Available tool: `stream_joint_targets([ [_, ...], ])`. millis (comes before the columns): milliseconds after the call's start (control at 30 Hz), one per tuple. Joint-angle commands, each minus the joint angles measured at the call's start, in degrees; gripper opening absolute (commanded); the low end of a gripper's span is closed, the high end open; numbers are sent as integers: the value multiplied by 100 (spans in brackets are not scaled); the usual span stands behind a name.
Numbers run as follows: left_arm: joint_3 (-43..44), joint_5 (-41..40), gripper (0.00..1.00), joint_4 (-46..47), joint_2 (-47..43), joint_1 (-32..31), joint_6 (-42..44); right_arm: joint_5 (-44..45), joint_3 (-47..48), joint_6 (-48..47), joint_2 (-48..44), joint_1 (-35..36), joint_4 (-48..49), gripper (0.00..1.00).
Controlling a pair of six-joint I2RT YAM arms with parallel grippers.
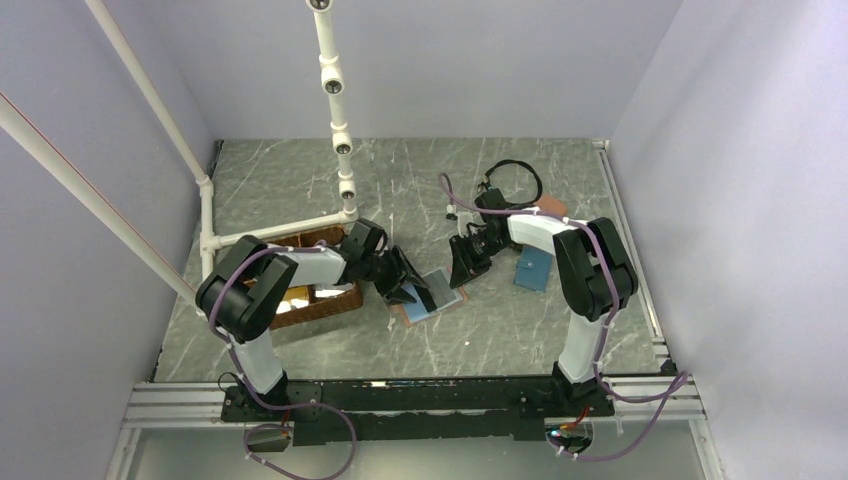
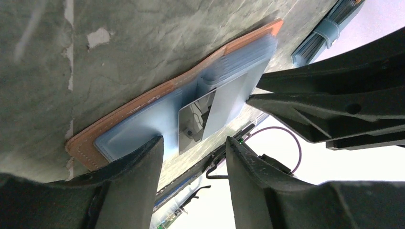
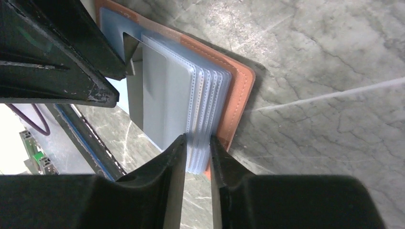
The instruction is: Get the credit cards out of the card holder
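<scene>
The salmon-pink card holder (image 1: 432, 298) lies open on the table, its light-blue pockets (image 2: 143, 129) facing up. A grey-silver credit card (image 2: 196, 121) sticks partly out of a pocket toward the near edge. My left gripper (image 2: 193, 150) is open just in front of that card, one finger (image 2: 138, 167) over the blue lining, nothing between the jaws. My right gripper (image 3: 197, 145) is shut on the stack of clear-blue pocket leaves (image 3: 205, 95) at the holder's (image 3: 241, 86) right half. From above, the left gripper (image 1: 407, 289) and right gripper (image 1: 463, 268) flank the holder.
A teal-blue wallet (image 1: 533, 268) lies right of the right gripper, an orange wallet (image 1: 551, 206) behind it. A wicker basket (image 1: 318, 298) sits under the left arm. White pipe framing (image 1: 340, 120) rises at the back left. A black looped cable (image 1: 515, 178) lies at the back.
</scene>
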Motion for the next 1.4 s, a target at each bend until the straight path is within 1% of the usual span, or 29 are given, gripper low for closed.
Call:
stream_joint_targets([
  [0,102,-156,57,-282,179,-33,179,714,37,-25,199,-3,-66,20],
  [33,103,-154,57,-267,182,-31,177,771,22,-25,213,3,152,18],
  [67,98,-142,57,-242,182,-33,172,808,16,-32,229,4,-24,17],
  [200,11,-54,57,200,220,-32,43,827,53,-65,334,34,-107,13],
  [267,6,-31,57,313,263,-37,-17,850,88,-102,362,96,-147,12],
  [367,15,-79,57,167,268,-36,-18,965,128,-94,302,138,-154,12],
  [467,-3,-157,57,-28,204,-30,-30,820,175,-72,62,-16,-119,14],
  [500,-6,-176,57,-71,194,-25,-18,719,181,-76,-40,-70,-107,16],
  [667,11,-171,57,-128,241,-19,7,162,55,-168,-460,-207,-28,30],
  [800,15,-171,57,-128,244,-23,9,-112,-45,-250,-596,-207,-5,41],
  [900,8,-171,57,-104,246,-22,1,-265,-2,-272,-507,-194,-28,47],
  [1000,-7,-167,57,-72,236,-23,-6,-198,109,-299,-304,-92,-107,50],
  [1100,-36,-167,57,-34,218,-23,-25,126,170,-263,-127,49,-127,49],
  [1200,-80,-162,57,26,191,-23,-43,600,212,-229,-15,144,-154,46],
  [1300,-103,-139,56,88,207,-21,-60,1007,234,-220,78,214,-180,37],
  [1367,-108,-108,56,113,232,-22,-76,1183,239,-231,122,248,-200,34],
])
